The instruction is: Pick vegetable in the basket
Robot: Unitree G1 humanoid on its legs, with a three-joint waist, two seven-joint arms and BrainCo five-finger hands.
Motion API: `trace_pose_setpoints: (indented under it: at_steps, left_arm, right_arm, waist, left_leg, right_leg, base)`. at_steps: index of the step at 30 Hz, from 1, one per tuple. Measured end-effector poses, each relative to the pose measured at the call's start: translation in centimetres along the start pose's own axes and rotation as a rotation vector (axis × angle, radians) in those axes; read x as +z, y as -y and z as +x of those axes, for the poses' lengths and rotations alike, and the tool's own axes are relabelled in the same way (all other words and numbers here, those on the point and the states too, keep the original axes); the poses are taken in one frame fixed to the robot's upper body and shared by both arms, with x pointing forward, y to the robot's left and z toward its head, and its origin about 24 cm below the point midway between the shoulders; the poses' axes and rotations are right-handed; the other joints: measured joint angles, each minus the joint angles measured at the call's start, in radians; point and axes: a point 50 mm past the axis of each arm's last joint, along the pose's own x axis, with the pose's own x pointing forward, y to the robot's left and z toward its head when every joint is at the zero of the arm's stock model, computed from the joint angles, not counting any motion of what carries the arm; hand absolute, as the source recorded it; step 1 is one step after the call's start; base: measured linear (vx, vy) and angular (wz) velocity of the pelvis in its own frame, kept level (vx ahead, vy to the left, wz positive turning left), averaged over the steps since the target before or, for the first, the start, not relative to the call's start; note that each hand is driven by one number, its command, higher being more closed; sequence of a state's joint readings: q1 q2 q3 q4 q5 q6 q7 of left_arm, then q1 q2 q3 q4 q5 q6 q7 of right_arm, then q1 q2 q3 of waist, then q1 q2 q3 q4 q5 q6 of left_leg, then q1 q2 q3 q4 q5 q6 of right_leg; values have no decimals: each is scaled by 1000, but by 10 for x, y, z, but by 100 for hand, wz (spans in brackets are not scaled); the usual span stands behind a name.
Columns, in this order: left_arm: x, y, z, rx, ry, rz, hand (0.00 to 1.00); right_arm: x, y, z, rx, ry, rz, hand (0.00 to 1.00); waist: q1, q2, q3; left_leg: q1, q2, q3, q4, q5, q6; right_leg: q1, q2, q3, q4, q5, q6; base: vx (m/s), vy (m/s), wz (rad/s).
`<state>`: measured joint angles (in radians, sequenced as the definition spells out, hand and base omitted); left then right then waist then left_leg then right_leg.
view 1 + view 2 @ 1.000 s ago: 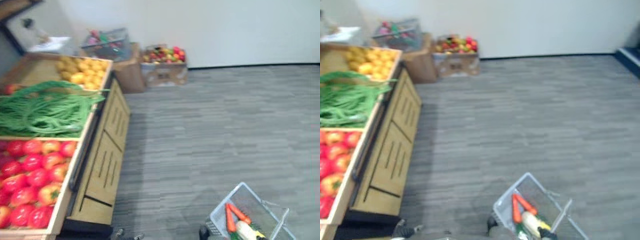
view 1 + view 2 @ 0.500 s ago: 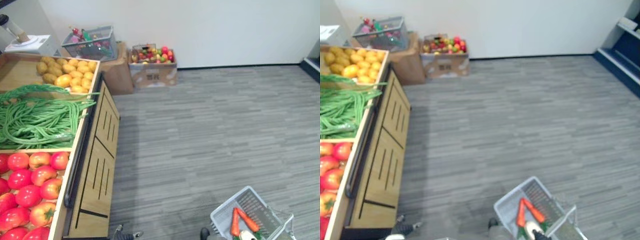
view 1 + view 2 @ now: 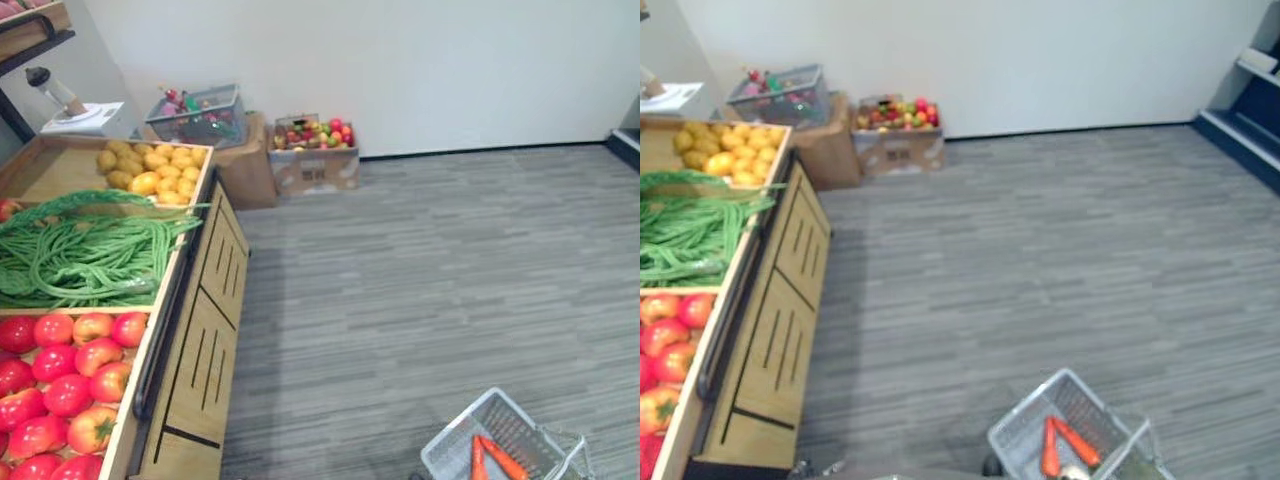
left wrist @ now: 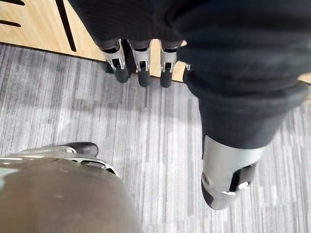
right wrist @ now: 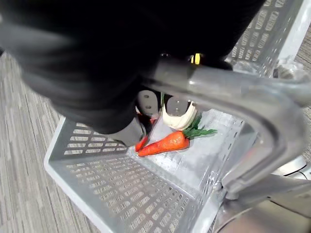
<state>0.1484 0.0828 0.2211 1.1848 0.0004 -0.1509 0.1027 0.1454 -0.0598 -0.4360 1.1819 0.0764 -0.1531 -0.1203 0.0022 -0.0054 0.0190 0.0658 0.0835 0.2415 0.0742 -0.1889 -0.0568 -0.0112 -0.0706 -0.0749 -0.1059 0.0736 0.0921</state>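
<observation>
Hanging low at the robot's right side, a grey perforated basket (image 3: 447, 452) is carrying the vegetables: two orange carrots (image 5: 163, 143) are lying side by side on its bottom, and a white root vegetable (image 5: 179, 119) with green leaves is resting just beside them, touching the longer carrot's leafy end. The right robot hand (image 5: 178, 105) is sitting right against the basket's grey metal handle (image 5: 233, 97), and its silver fingers are curling under that bar and clasping it, with the dark cover looming over the basket's open top. The left robot hand (image 4: 141, 63) is hanging over the grey plank floor (image 3: 420, 260) with its fingers reaching out straight in a loose row and the thumb standing well apart from them; it is holding nothing, and its fingertips are pointing down toward the floor beside the wooden bench (image 4: 34, 29). That bench is running along the robot's left and is displaying produce in three compartments: red tomatoes (image 3: 65, 375) are filling the nearest one, long green beans (image 3: 90, 255) are sprawling in a tangle across the middle one, and yellow rounded produce (image 3: 150, 170) is piling up in the far one. Beyond the bench, against the white wall, a wire basket (image 3: 195, 105) of mixed items is sitting on a brown cardboard box, and just beside it an open cardboard box (image 3: 312, 165) is holding small red, green and yellow fruit.
</observation>
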Motion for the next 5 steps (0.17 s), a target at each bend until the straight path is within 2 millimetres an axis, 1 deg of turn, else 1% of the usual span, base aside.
trace_pose_setpoints:
  at_steps: [5]
  left_arm:
    - [-2, 0, 0, -4, -14, -22, 0]
  right_arm:
    - [0, -2, 1, 8, -8, -7, 100]
  waist:
    - [0, -1, 1]
  left_leg:
    - [30, 4, 0, -13, -2, -5]
  right_leg:
    - [19, 7, -1, -2, 0, 0]
  base:
    - [36, -15, -5]
